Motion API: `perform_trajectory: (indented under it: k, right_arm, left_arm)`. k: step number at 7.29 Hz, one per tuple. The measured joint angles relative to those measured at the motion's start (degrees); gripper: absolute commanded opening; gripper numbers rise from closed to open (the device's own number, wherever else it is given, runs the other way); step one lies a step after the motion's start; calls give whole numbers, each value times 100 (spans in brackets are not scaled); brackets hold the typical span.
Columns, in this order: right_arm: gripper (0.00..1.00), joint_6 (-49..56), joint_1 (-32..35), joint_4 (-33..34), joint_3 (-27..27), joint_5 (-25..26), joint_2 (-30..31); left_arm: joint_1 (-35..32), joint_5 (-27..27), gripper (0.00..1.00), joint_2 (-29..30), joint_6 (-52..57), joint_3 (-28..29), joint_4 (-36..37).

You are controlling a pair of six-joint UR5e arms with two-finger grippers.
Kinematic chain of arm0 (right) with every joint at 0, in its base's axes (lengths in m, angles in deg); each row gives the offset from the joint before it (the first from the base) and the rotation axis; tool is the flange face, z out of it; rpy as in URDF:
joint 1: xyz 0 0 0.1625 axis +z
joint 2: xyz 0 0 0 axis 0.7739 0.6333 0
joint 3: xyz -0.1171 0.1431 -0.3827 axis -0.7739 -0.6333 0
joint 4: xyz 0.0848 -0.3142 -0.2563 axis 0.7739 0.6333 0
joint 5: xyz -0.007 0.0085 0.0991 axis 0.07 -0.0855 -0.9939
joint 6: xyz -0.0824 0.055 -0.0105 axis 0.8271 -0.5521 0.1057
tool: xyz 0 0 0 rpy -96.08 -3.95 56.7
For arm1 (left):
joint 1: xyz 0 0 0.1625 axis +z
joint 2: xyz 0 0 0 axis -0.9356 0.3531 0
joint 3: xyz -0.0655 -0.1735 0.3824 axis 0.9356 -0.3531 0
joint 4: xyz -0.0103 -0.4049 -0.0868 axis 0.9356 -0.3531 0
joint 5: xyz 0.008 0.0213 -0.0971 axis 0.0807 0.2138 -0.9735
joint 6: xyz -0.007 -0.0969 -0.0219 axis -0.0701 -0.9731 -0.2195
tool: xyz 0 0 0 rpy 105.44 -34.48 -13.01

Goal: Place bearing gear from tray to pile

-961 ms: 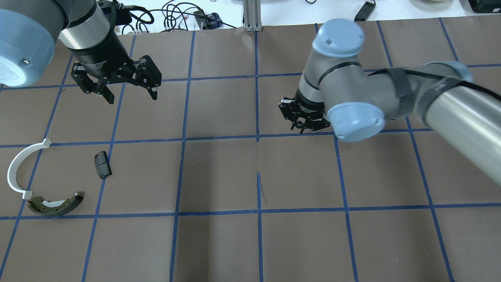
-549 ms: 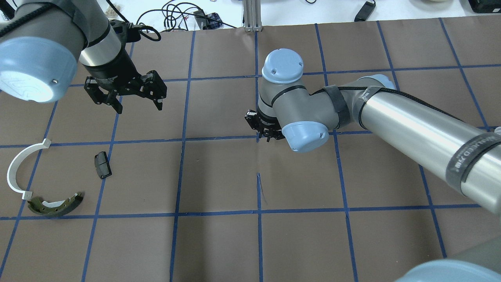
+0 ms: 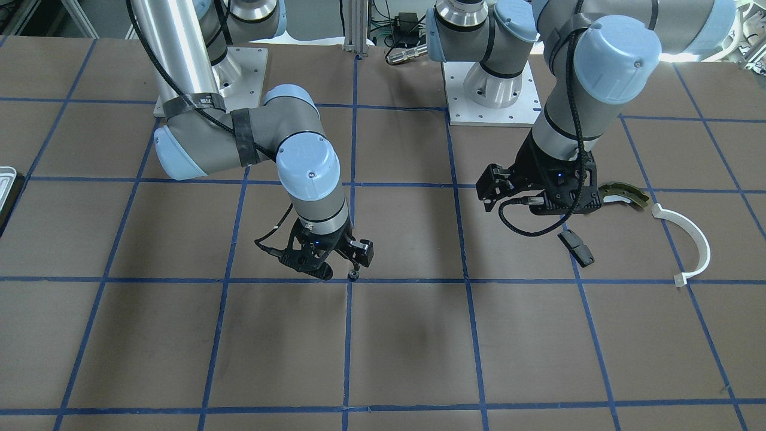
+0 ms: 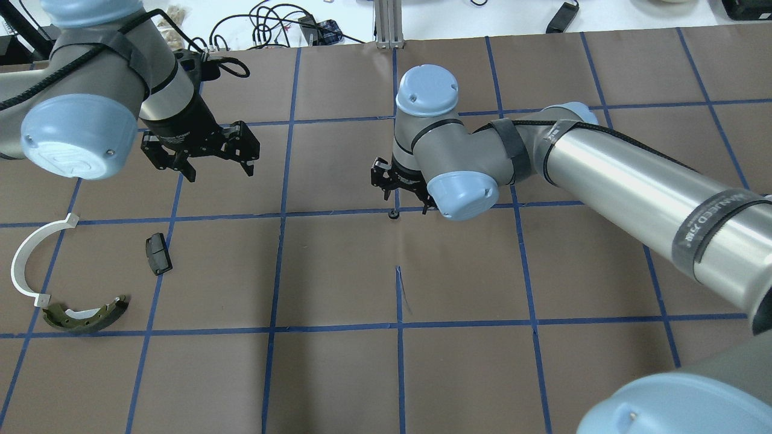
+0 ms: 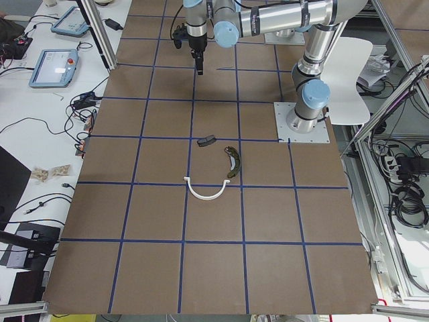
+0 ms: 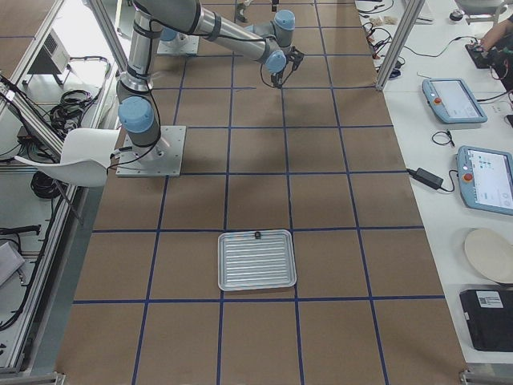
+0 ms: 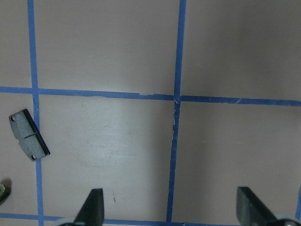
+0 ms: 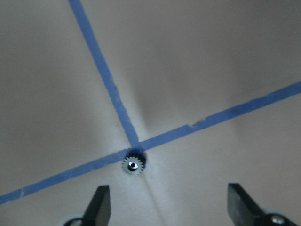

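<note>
A small toothed bearing gear (image 4: 393, 214) lies on the brown table at a crossing of blue tape lines. It also shows in the front view (image 3: 353, 275) and in the right wrist view (image 8: 133, 165). My right gripper (image 4: 405, 202) hangs just above it, open, with the fingers (image 8: 99, 203) apart from the gear. My left gripper (image 4: 219, 170) is open and empty, above and beyond the pile. The pile holds an olive brake shoe (image 4: 84, 316), a white arc (image 4: 24, 259) and a black block (image 4: 158, 253). The tray (image 6: 221, 261) lies far off on my right side.
The tray's pale rim (image 3: 6, 175) shows at the left edge of the front view. Cables and a metal post (image 4: 386, 24) lie beyond the table's far edge. The black block (image 7: 29, 141) shows left of the left gripper's fingers.
My right arm has swung left to the centre tape crossing, and the gear now lies on the table under its open gripper. My left gripper has drifted slightly right and nearer.
</note>
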Motion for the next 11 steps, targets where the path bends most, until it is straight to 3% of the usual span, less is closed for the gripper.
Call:
perform_trajectory:
  k: [2,5,8,11]
  right_arm:
    - [100,1525,-903,-1257,10,191,980]
    - [100,5154,-3256,-2746,51,451,2046]
    - [100,9437,-5665,-2615,121,574,1792]
    - [96,12955,-7058,-1555,85,157,615]
  left_arm:
    - [-230,-173,100,192,-386,208,20]
    - [-1049,-277,100,944,-870,449,505]
    - [-1939,-295,100,1793,-1203,577,1324]
    - [-2435,-271,99,2513,-1237,563,2008]
